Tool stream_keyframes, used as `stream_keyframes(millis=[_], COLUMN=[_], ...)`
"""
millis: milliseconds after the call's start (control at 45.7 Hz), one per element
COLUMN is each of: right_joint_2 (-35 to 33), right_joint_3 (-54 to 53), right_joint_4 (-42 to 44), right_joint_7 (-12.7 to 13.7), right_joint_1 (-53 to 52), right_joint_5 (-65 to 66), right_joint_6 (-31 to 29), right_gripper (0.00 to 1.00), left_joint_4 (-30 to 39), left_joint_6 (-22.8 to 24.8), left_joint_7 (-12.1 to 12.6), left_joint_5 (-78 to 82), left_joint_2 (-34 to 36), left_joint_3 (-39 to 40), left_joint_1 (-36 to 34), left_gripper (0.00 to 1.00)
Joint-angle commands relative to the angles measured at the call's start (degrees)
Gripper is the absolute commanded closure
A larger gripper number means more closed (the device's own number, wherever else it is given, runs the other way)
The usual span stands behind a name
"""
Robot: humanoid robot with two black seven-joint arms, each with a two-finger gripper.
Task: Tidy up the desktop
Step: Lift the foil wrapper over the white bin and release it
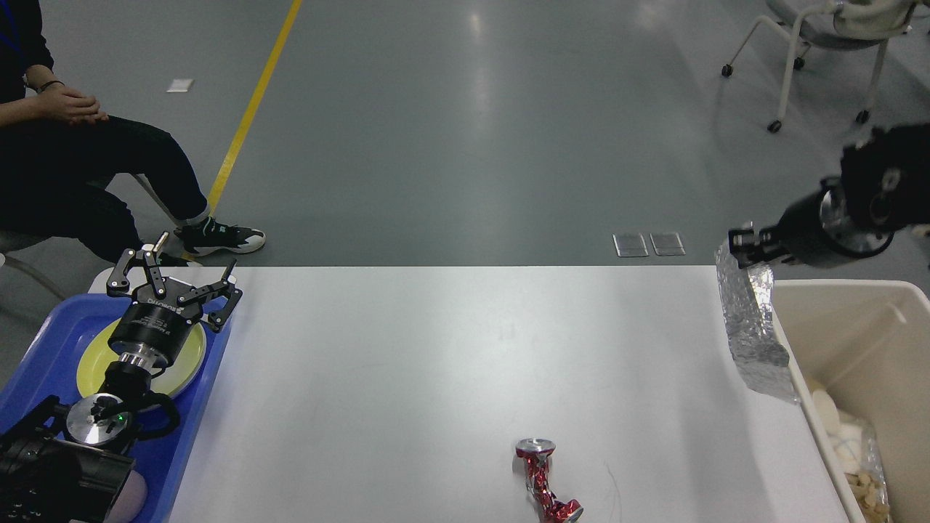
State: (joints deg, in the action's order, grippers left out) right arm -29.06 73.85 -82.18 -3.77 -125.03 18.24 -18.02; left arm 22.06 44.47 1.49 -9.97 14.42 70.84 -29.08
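Large smooth white rectangular desktop (436, 363) fills the centre and lower middle of the frame, far edge running across mid-height.

Left black two-finger gripper (178, 280) sits at left, mid-height, over the far end of a blue plastic tray (43, 349) at lower left. Jaws spread wide apart, nothing between them. Under the gripper body, a round pale yellow plate (91, 367) lies in the tray, partly hidden by the arm.

Right black gripper (742, 245) is at the right edge, a bit above mid-height, small and dark. Its tip is in contact with the top of a crumpled silver foil bag (752, 327), clamped on it. The bag hangs down along the left wall of a beige rectangular plastic bin (799, 378) at lower right, over the desktop's right edge. Inside the bin, bottom right corner of frame, some pale scraps and a clear wrapper (857, 465).

Crushed red metal drink can (546, 481) lies on the desktop at bottom centre-right, twisted, open top facing the far side, well apart from both grippers.

Upper left: seated person in black clothes (65, 160), hands folded, black-and-white sneaker on grey floor. Yellow floor line (251, 109) runs diagonally at upper left. Upper right: white wheeled chair (799, 43).
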Motion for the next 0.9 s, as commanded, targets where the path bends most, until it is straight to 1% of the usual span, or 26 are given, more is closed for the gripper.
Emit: stream_keyframes(millis=[0,88,197,350,481,569,656,788,875], right_joint_2=[-3.28,-4.42,-4.51,-7.76,-8.91,-10.22,-10.93,-10.67,-10.05], right_joint_3=[-0.28,-0.02,0.94,1.74,1.83,0.77,-0.19,-1.95,-5.2], right_joint_4=[0.09,0.71,4.39,9.84,17.66,23.28,26.89,33.48,40.24], right_joint_7=[-0.18,-0.09,-0.09,0.34,0.52,0.52,0.52,0.52,0.52], right_joint_1=[-9.34,-12.34,-11.46,-4.18,6.89,15.33,23.32,37.91,47.75], right_joint_5=[-0.23,-0.23,-0.14,-0.05,-0.4,-0.58,-0.67,-0.75,-3.21], right_joint_6=[-3.51,-3.95,-3.95,-3.43,-2.81,-0.79,2.89,10.89,12.22], right_gripper=[1.0,1.0,1.0,1.0,1.0,1.0,1.0,1.0,1.0], left_joint_4=[0.0,0.0,0.0,0.0,0.0,0.0,0.0,0.0,0.0], left_joint_6=[0.0,0.0,0.0,0.0,0.0,0.0,0.0,0.0,0.0], left_joint_7=[0.0,0.0,0.0,0.0,0.0,0.0,0.0,0.0,0.0], left_joint_5=[0.04,0.04,0.04,0.04,0.04,0.04,0.04,-0.05,0.04], left_joint_2=[0.0,0.0,0.0,0.0,0.0,0.0,0.0,0.0,0.0], left_joint_3=[0.0,0.0,0.0,0.0,0.0,0.0,0.0,0.0,0.0], left_joint_1=[-0.01,-0.01,-0.01,0.08,-0.01,0.08,0.08,-0.01,0.08], left_gripper=[0.03,0.03,0.03,0.03,0.03,0.03,0.03,0.03,0.04])
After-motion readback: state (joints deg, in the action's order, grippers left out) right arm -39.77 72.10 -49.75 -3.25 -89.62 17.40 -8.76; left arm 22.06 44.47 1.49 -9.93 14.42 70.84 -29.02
